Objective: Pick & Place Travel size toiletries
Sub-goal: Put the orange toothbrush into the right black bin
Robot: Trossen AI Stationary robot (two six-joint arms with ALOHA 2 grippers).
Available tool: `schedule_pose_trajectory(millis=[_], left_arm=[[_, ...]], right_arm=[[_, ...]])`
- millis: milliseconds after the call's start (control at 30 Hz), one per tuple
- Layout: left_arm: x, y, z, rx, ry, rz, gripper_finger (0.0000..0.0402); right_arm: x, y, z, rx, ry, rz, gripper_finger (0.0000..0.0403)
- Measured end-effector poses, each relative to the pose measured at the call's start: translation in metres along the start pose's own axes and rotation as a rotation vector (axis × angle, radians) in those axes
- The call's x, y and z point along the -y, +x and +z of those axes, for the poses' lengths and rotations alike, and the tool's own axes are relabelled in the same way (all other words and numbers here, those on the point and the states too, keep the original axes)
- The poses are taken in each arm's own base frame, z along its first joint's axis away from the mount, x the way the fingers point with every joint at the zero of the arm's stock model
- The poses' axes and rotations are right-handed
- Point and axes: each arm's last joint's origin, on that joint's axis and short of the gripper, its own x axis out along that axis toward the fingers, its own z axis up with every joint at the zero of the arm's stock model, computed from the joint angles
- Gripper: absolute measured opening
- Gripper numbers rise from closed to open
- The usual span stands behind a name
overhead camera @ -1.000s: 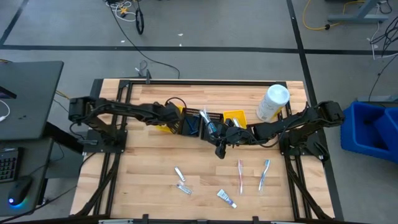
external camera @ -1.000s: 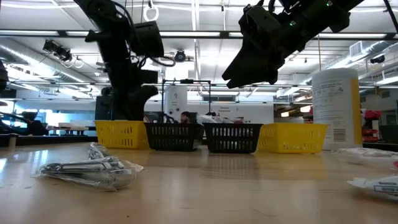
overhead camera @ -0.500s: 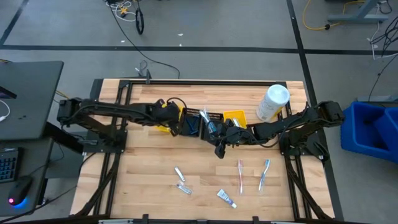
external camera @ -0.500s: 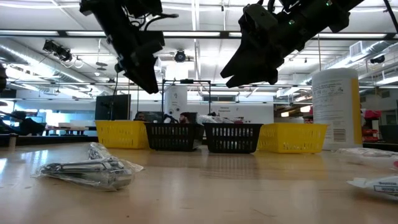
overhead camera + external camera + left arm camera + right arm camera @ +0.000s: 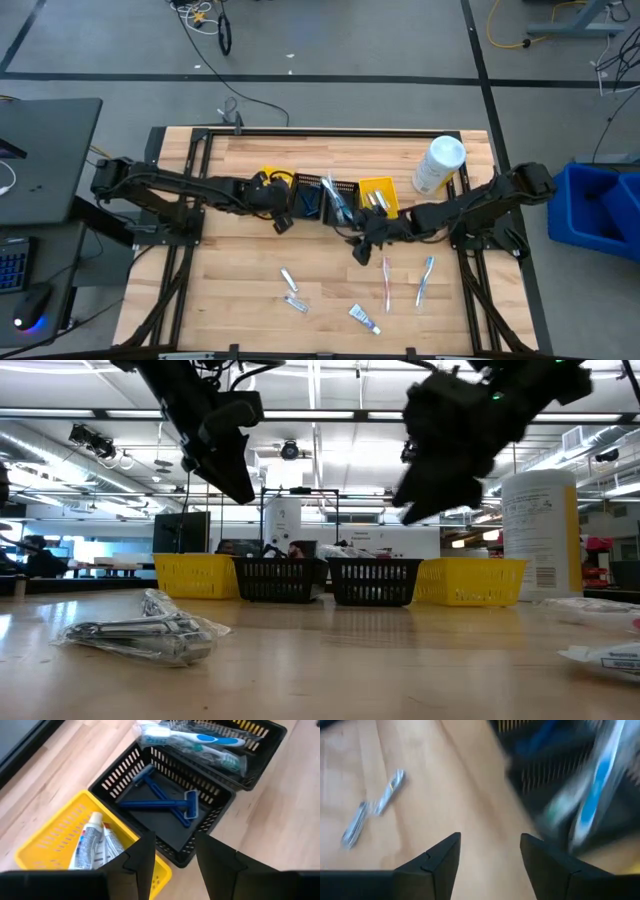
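Right end effector: fingers apart, empty, hanging above the surface near the pink toothbrush, which lies loose beside the blue toothbrush. Advice: descend squarely over the handle, fingers straddling it. Left end effector: open, empty, waiting by the baskets.

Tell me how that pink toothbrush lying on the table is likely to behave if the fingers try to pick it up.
The pink toothbrush looks long, thin and flat on the wood, so it is probably light but hard to get fingers under. It seems to be in a clear wrapper, which may be slippery. A push near one end would likely pivot it toward the blue toothbrush lying beside it.
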Motion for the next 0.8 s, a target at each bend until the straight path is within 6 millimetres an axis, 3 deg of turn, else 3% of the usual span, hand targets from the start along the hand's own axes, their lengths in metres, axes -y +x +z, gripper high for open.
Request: schedule_pose_trajectory(millis=[200, 367, 800], left_arm=[[0.004, -0.002, -0.002, 0.023, 0.007, 0.030, 0.0145], [0.004, -0.002, -0.001, 0.033, -0.027, 0.040, 0.0145], [0.005, -0.003, 0.000, 0.050, -0.034, 0.037, 0.0145]], right_arm=[[-0.011, -0.020, -0.031, -0.279, 0.262, 0.024, 0.0193], [-0.020, -0.025, -0.059, -0.525, 0.401, -0.025, 0.0189], [-0.026, -0.005, -0.092, -0.630, 0.520, -0.193, 0.0224]])
